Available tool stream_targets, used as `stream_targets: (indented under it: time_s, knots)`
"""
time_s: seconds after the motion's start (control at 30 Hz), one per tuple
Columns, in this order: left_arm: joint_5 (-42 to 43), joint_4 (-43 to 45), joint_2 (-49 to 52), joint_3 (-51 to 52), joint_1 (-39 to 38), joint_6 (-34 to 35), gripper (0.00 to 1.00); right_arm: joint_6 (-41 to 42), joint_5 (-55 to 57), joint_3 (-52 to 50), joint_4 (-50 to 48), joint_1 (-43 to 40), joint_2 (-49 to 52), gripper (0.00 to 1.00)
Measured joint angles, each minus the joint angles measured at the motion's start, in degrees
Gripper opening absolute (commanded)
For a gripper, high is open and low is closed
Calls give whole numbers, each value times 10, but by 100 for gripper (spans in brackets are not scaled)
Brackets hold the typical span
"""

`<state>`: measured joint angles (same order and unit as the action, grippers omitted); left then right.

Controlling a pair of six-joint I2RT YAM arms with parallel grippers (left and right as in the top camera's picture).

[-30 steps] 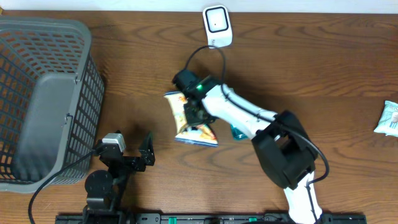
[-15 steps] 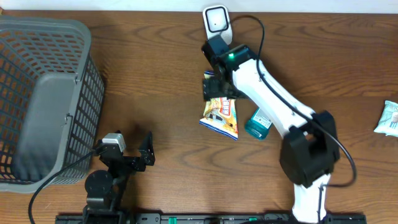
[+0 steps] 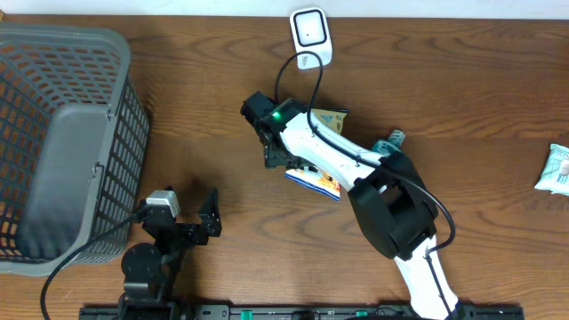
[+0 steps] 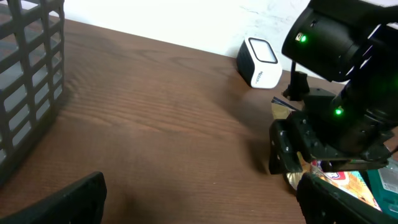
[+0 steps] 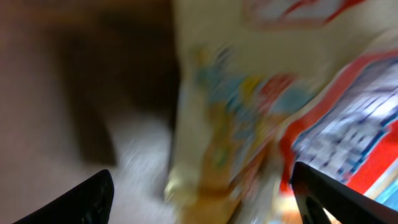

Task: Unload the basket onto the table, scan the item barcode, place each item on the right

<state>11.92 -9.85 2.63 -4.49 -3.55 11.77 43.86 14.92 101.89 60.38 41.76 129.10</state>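
Overhead, right arm (image 3: 333, 158) extended over snack packet (image 3: 320, 181)

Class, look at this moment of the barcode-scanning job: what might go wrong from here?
The right claw stands open over the snack bag, and its wrist view is blurred; closing now may miss or crumple the bag. The teal bottle lies close beside the arm, so a swing toward the scanner might knock it.
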Motion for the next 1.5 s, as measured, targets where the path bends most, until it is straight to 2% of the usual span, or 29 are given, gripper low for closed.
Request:
stream_targets:
  time_s: [0.23, 0.27, 0.3, 0.33, 0.4, 0.47, 0.6, 0.73, 0.77, 0.83, 0.9, 1.0, 1.1, 1.23, 1.37, 1.5]
  knots:
    - [0, 0, 0, 0, 0, 0, 98, 37, 35, 3, 33, -17, 11, 91]
    - [0, 0, 0, 0, 0, 0, 98, 38, 29, 5, 37, -20, 20, 88]
    - [0, 0, 0, 0, 0, 0, 98, 35, 17, 16, 51, -22, 28, 68]
    - [0, 0, 0, 0, 0, 0, 98, 32, -3, 26, 64, -27, 35, 55]
    - [0, 0, 0, 0, 0, 0, 98, 8, -50, 45, 88, -36, 53, 18]
    - [0, 0, 0, 0, 0, 0, 98, -23, -69, 52, 97, -43, 59, 1]
    - [0, 0, 0, 0, 0, 0, 98, -119, -150, 61, 90, -73, 51, 1]
    - [0, 0, 0, 0, 0, 0, 98, -271, -407, 63, 49, -120, 47, 1]
    - [0, 0, 0, 0, 0, 0, 98, -347, -530, 57, 60, -131, 50, 1]
    - [0, 0, 0, 0, 0, 0, 98, -419, -634, 48, 98, -139, 59, 1]
    - [0, 0, 0, 0, 0, 0, 98, -526, -757, 37, 176, -147, 70, 1]
    - [0, 0, 0, 0, 0, 0, 98, -661, -864, 31, 256, -159, 74, 1]
    - [0, 0, 0, 0, 0, 0, 98, -777, -945, 31, 300, -166, 74, 1]
    - [0, 0, 0, 0, 0, 0, 98, -839, -989, 31, 355, -169, 74, 1]
    - [0, 0, 0, 0, 0, 0, 98, -863, -1004, 31, 371, -168, 74, 1]
    - [0, 0, 0, 0, 0, 0, 98, -971, -1007, 31, 371, -168, 74, 1]
